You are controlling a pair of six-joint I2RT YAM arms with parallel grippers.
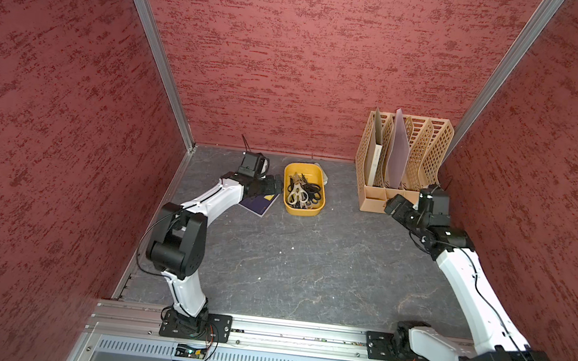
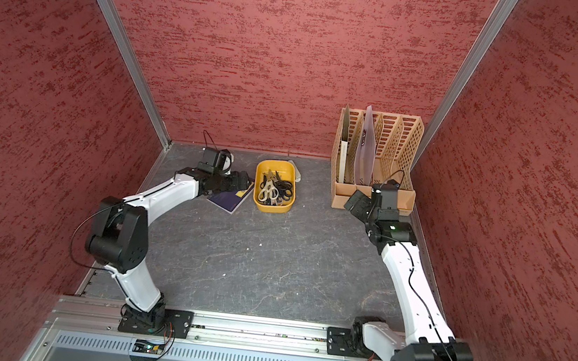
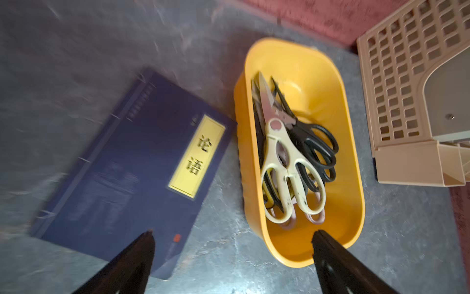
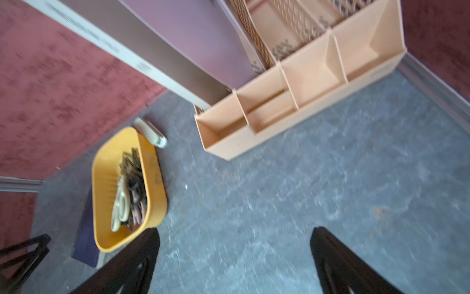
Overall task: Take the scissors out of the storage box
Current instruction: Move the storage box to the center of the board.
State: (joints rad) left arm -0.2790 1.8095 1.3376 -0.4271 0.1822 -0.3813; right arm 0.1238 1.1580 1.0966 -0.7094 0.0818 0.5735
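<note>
Hovering just left of the storage box, the left claw gapes empty, right claw likewise; the scissors, stiff, slick steel, look easiest taken by the cream handles.

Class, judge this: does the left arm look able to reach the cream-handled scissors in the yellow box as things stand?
Probably yes. The left gripper hangs open close beside the yellow box, and the cream-handled scissors lie uppermost inside it, with nothing covering them.

Jumbled scissors inside yellow storage box near back wall
</note>
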